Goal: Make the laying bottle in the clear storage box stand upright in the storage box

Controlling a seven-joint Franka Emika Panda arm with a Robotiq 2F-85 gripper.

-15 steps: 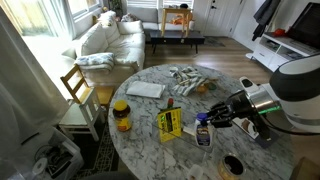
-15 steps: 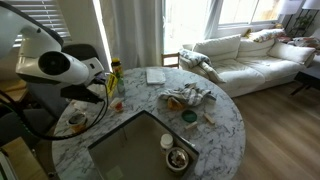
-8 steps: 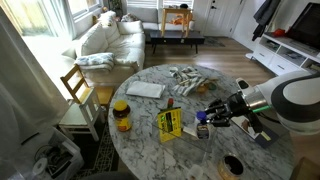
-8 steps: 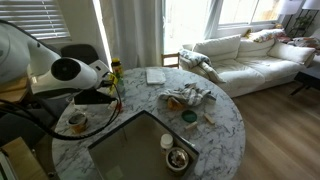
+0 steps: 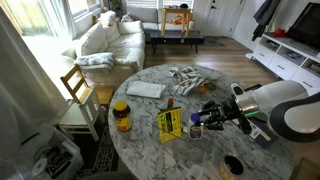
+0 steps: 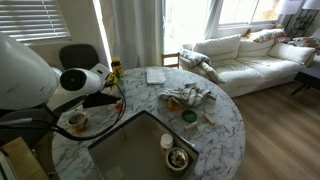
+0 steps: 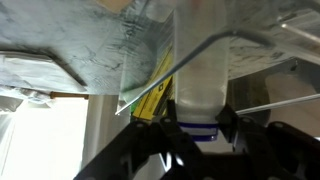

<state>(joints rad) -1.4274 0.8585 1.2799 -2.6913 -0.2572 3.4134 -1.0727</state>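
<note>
1. The step in hand is the grasp-and-turn. The Robotiq gripper (image 7: 199, 122) is pinching the roughly upright bottle (image 7: 200, 75) at its cap end. In the wrist view a dark finger sits on either side of the blue-banded neck, and the whitish body runs straight out away from the jaws.
2. The bottle is inside the clear storage box (image 7: 145, 60), whose see-through wall and rim cross the wrist view beside it. I cannot tell whether the bottle's base touches the box floor or hangs just clear of it.
3. In an exterior view the box and gripper are over the part of the round marble table (image 5: 150, 150) nearest the robot's edge. They are just beside the flat yellow packet (image 5: 168, 124), which also shows through the box wall in the wrist view.
4. The yellow-lidded jar (image 5: 121, 115) stands well apart, toward the edge by the wooden chair. The dark red-capped bottle (image 5: 170, 103) is nearer the table's middle.
5. The task looks partly done: the bottle is held but does not yet stand on its own.
6. The next move likely calls for keeping the body upright with the base down. The arm would then lower slowly until the base sits flat on the box floor, clear of the walls.
7. Only then should the fingers spread and the arm rise straight up, because a slim bottle tips easily if a finger brushes it.
</note>
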